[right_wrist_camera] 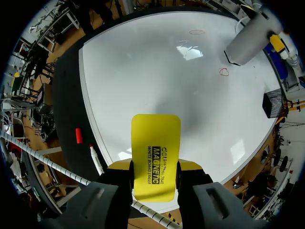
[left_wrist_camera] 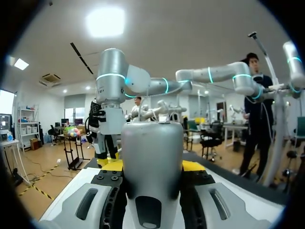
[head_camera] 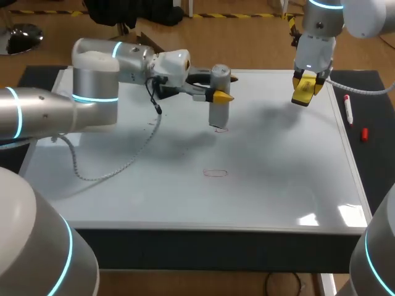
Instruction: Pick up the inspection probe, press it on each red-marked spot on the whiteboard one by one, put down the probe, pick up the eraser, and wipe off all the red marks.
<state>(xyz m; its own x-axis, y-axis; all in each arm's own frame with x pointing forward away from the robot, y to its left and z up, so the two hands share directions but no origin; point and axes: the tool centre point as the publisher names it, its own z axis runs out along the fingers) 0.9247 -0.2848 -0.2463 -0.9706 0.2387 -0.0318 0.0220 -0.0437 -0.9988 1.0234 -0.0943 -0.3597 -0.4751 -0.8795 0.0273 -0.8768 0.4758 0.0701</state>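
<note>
Nearest, the left arm, stretched over the whiteboard. At its end the left gripper, closed firmly on the inspection probe, held upright, foot just beside the farther red mark; contact with the board not possible to judge. Above the far right part of the board the right gripper, clamped on the yellow eraser. Now: centre the foot on the ring first, then press straight down, gently, without sliding, to avoid smearing. Afterwards lift clear before crossing to the nearer red mark.

Grey probe upright at one red mark (another mark nearer); yellow eraser aloft.
</note>
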